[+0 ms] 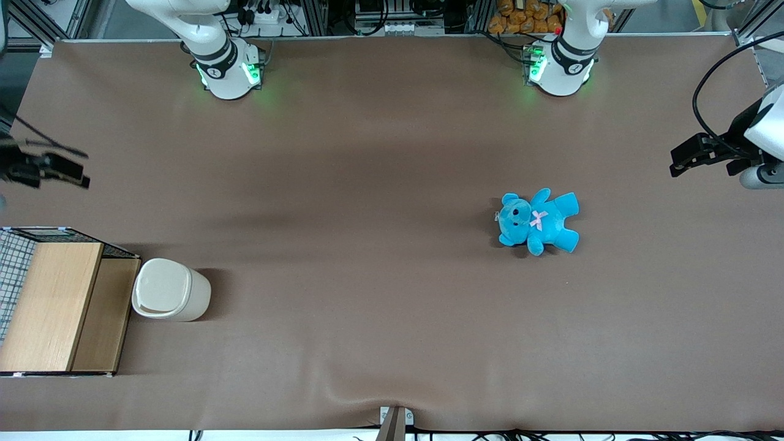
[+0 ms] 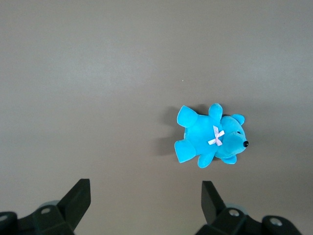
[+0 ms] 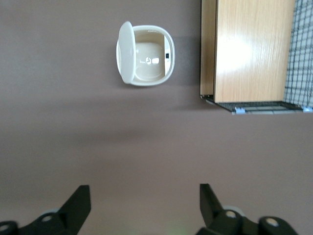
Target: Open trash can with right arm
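The trash can (image 1: 170, 290) is a small cream-beige bin standing on the brown table beside a wooden box, at the working arm's end. In the right wrist view the trash can (image 3: 145, 55) shows its hollow inside, with the white lid (image 3: 125, 52) tipped up on edge along one side. My right gripper (image 1: 84, 169) hangs above the table, farther from the front camera than the bin and well apart from it. The right wrist view shows the gripper (image 3: 144, 191) open and empty, its two black fingertips (image 3: 80, 196) spread wide over bare table.
A wooden box with wire mesh (image 1: 55, 300) stands beside the trash can, and also shows in the right wrist view (image 3: 249, 54). A blue teddy bear (image 1: 538, 222) lies toward the parked arm's end of the table, seen too in the left wrist view (image 2: 210, 137).
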Action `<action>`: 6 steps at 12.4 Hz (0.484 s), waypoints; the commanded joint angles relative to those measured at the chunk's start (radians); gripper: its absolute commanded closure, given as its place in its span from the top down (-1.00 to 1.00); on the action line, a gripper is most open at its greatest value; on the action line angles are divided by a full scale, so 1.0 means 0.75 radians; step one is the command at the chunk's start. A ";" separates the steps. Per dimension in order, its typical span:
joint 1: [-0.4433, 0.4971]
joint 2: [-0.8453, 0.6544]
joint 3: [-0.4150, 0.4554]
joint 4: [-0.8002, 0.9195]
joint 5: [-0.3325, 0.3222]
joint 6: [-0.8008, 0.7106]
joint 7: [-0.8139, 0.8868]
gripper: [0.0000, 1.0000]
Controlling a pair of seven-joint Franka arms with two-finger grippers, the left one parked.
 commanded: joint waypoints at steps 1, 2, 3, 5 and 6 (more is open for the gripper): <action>-0.008 -0.153 0.008 -0.130 0.004 -0.029 0.082 1.00; -0.008 -0.172 0.008 -0.123 0.004 -0.051 0.114 1.00; -0.008 -0.178 0.008 -0.113 0.006 -0.056 0.127 1.00; -0.012 -0.176 0.006 -0.099 0.037 -0.056 0.172 1.00; -0.012 -0.176 0.006 -0.095 0.039 -0.058 0.208 1.00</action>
